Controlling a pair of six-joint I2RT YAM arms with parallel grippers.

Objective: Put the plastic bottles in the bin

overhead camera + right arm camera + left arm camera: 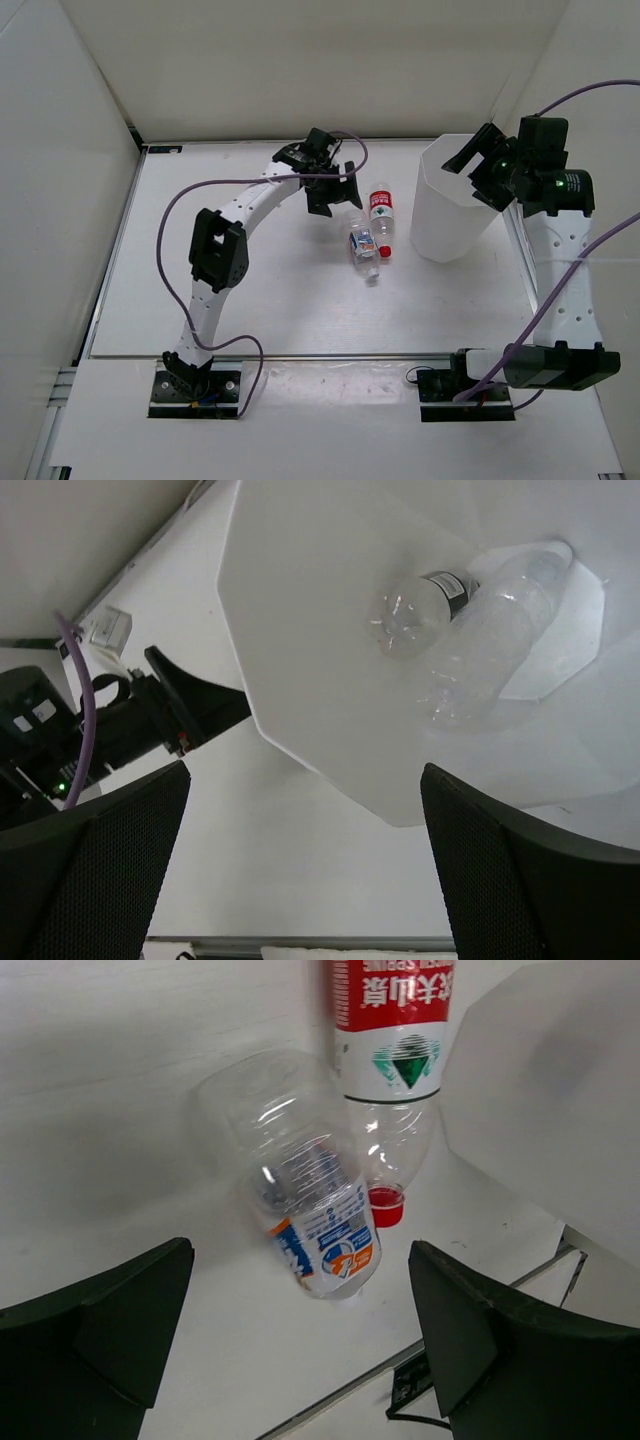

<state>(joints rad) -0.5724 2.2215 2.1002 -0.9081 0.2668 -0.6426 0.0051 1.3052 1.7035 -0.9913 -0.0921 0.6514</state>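
Note:
Two plastic bottles lie side by side on the table. One is red-capped with a red label [382, 222] [392, 1050]; the other has a blue-white label [364, 248] [315, 1220]. My left gripper [330, 190] [300, 1300] hovers just behind them, open, with the blue-white bottle lying ahead between its fingers, untouched. The tall white bin [455, 205] [300, 730] stands to the right of the bottles. Inside it lie a dark-labelled bottle [425, 605] and an unlabelled one [495, 630]. My right gripper [480, 165] [305, 810] hangs open over the bin's rim, empty.
White walls enclose the table on three sides. Purple cables loop from both arms. The bin's wall [560, 1090] rises close to the right of the red-labelled bottle. A metal rail runs along the table's near edge [300, 355].

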